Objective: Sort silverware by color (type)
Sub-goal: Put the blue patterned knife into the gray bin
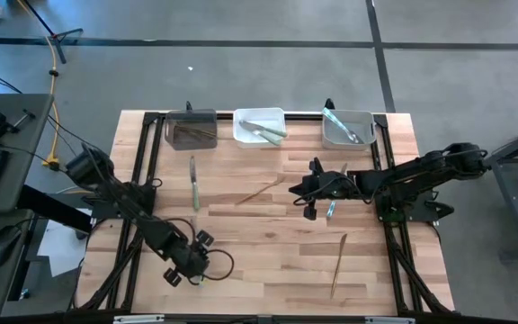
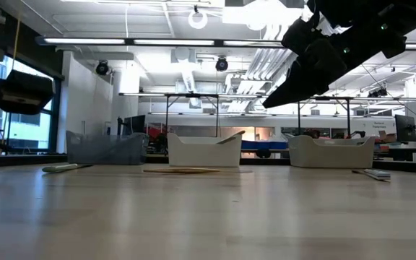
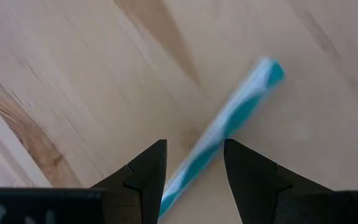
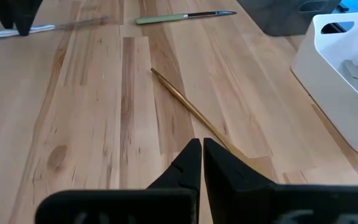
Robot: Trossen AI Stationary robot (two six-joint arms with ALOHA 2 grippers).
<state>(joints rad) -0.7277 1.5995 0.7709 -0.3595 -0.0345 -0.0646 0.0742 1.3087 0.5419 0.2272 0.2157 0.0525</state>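
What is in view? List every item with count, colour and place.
table: one, pale wood, under everything
dark bin: one, far edge, toward the left arm's side, brownish cutlery inside
white bin: one, far edge, middle, pale green cutlery inside
grey bin: one, far edge, toward the right arm's side, light blue cutlery inside
green knife: one, loose, in front of the dark bin
bronze pieces: at least two, one mid-table, one near the front
blue pieces: two, one between the left fingers, one by the right arm
left gripper: open, low over the table
right gripper: shut, over the mid-table bronze piece
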